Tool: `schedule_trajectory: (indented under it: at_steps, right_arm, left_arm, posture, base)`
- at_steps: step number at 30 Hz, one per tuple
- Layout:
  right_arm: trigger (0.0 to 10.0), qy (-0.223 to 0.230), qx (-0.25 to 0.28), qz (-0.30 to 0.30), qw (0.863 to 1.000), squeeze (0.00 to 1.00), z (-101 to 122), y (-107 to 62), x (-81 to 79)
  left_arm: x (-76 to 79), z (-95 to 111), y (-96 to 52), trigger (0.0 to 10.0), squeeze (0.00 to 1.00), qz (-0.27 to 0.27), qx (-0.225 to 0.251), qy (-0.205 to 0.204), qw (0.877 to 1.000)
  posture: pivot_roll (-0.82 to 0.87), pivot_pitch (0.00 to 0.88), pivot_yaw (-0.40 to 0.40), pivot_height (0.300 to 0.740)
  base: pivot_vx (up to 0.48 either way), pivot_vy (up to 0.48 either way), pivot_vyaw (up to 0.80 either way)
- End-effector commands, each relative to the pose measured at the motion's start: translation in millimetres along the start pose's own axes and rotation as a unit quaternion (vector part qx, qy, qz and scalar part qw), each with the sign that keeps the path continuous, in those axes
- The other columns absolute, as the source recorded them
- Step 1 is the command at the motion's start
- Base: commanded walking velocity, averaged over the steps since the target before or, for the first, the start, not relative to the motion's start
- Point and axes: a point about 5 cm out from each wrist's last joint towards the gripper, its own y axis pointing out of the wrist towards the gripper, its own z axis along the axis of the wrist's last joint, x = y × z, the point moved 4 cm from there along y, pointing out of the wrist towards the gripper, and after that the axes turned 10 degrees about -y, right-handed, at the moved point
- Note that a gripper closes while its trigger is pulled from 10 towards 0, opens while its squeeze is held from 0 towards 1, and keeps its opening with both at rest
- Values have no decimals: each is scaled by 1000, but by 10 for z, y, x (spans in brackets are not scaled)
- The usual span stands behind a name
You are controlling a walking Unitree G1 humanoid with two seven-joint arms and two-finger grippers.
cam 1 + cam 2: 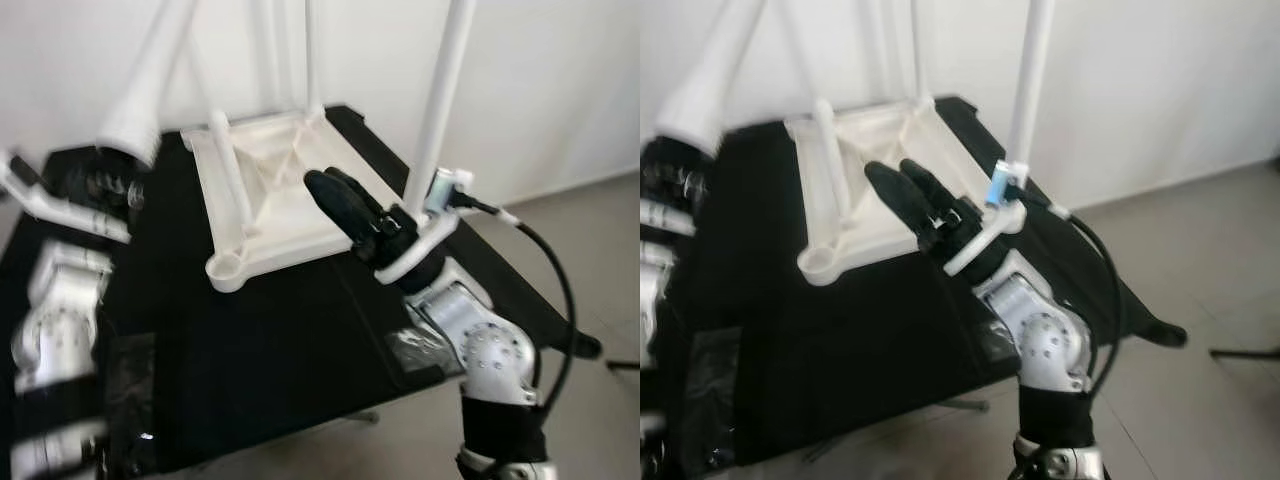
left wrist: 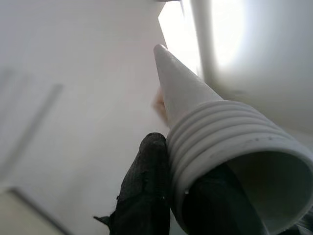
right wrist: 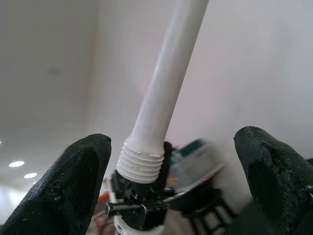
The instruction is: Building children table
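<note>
A white children's table top (image 1: 290,228) lies upside down on a black work table (image 1: 250,340). Several white legs rise from it, one at its near right corner (image 1: 440,100). The near left corner socket (image 1: 228,268) is empty. My left gripper (image 2: 181,196) is shut on a loose white leg (image 1: 150,80), held up at the left with its threaded end (image 2: 230,147) pointing down towards me. My right gripper (image 1: 330,182) hovers open over the near right part of the top, its fingertips (image 3: 83,171) wide apart and holding nothing.
Another white leg (image 1: 230,170) slants over the left side of the top. A black cable (image 1: 555,270) loops from my right wrist. White wall stands behind the table; grey floor (image 1: 590,230) lies to the right.
</note>
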Motion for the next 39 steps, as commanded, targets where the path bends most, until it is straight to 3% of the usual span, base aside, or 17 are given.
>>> schedule_trajectory:
  at_steps: [1,3,6,11,18,23,32,33,39]
  right_arm:
    - [10000,10,3,28,1000,0,6,32,-94]
    - [10000,12,1,34,999,0,-9,41,-120]
    - [10000,29,-8,64,997,0,-20,60,-194]
    - [10000,34,-12,112,993,0,-7,120,-327]
    - [10000,36,-14,132,990,0,2,160,-381]
    - [10000,43,-8,171,984,0,3,264,-485]
    - [10000,50,-2,175,983,0,-8,325,-496]
    - [0,53,1,176,983,0,-11,325,-495]
    - [0,56,4,175,983,0,-12,325,-489]
  left_arm:
    - [137,0,26,0,0,-43,0,-22,999]
    - [170,-72,-12,0,0,-53,-16,-33,998]
    - [389,-365,-170,0,0,-102,-92,-88,987]
    - [440,-577,-236,0,0,-97,-127,-113,981]
    - [515,-628,-281,0,0,-101,-138,-138,976]
    - [551,-805,-348,0,0,-95,-170,-157,968]
    - [594,-976,-365,0,0,-94,-183,-180,962]
    - [599,-1008,-346,0,0,-95,-181,-185,961]
    - [622,-1052,-319,0,0,-102,-183,-193,959]
  posture:
    - [-68,0,-14,740]
    - [-68,0,-14,740]
    - [-68,0,-18,740]
    - [-63,0,-22,740]
    - [-58,0,-26,740]
    - [-56,0,-25,740]
    - [-53,0,-24,740]
    - [-53,0,-22,740]
    - [-54,0,-21,740]
  base:
    - [0,0,0]
    - [0,0,0]
    - [0,0,0]
    - [0,0,0]
    - [0,0,0]
    - [0,0,0]
    - [0,0,0]
    - [0,0,0]
    - [0,0,0]
